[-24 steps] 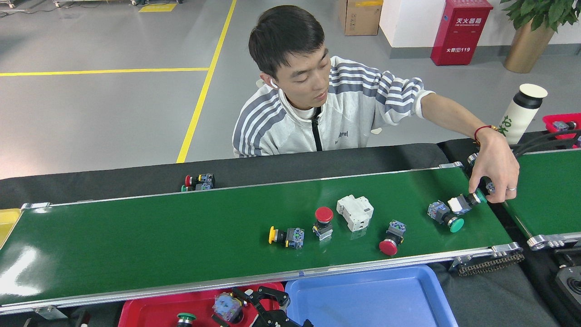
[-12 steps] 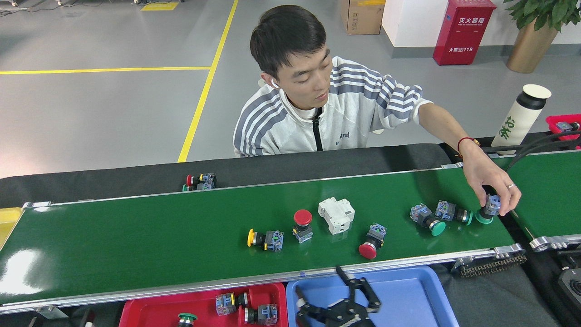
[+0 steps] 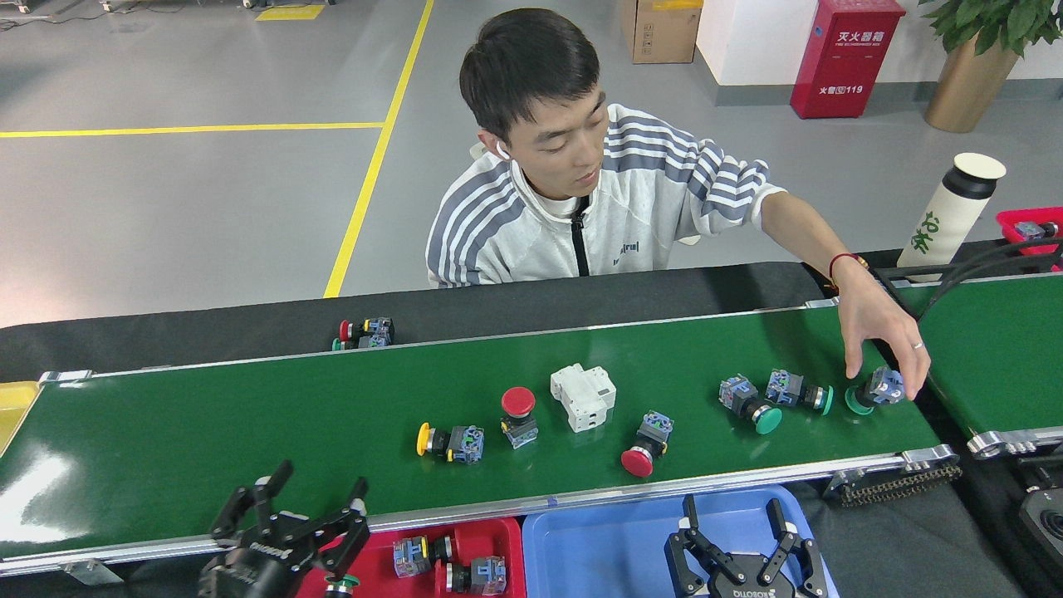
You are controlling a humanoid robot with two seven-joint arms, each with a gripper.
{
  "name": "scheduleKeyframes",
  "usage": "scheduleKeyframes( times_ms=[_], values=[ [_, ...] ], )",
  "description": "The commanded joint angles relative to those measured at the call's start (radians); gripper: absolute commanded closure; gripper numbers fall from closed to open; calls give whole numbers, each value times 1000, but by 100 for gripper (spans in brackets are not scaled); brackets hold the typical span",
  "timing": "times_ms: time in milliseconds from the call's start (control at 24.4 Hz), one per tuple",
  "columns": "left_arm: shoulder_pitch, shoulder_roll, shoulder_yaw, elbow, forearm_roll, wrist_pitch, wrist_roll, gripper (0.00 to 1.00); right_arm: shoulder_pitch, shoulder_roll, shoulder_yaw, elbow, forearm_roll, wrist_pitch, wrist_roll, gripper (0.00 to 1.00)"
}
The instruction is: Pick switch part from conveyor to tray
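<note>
glossy green conveyor [image 3: 249,432] is carrying round-capped plastic switch parts [image 3: 453,443], boxy-bodied, toward nine o'clock. left gripper [image 3: 311,507] and right gripper [image 3: 735,527] are hovering with fingers spread, at six o'clock by the red and blue trays.

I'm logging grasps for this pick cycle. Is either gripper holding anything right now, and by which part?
Nothing is held. The left gripper and the right gripper are both open, with nothing between their fingers.
</note>
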Motion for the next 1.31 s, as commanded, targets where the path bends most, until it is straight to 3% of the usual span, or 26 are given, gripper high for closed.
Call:
scheduleKeyframes(
  times_ms=[0,123,574,697,738,779,861,943,1025,1270],
  values=[
    [-23,1,-38,21,-5,35,8,0,-52,5,-4,35,0,21,5,0],
    [-45,-1,-87,36,-9,75,8,0,-153,-7,-2,118,1,57,33,0],
    [-201,1,-134,196,-9,126,10,0,-316,33,49,328,6,60,41,0],
    [-223,19,-137,219,-10,122,13,16,-374,51,50,386,3,60,41,1],
    [-224,27,-139,222,-12,118,15,32,-396,56,53,411,3,60,41,6],
    [-223,42,-139,222,-15,115,15,62,-412,54,61,437,6,60,41,20],
    [-224,61,-137,223,-33,112,16,84,-439,45,95,475,7,60,42,51],
    [-217,65,-130,214,-29,109,19,88,-452,35,108,491,7,59,56,72],
    [-203,68,-114,193,-16,96,21,88,-452,30,108,489,6,57,70,79],
    [-5,120,106,19,94,-69,19,88,-451,24,113,459,3,31,71,87]
  ],
)
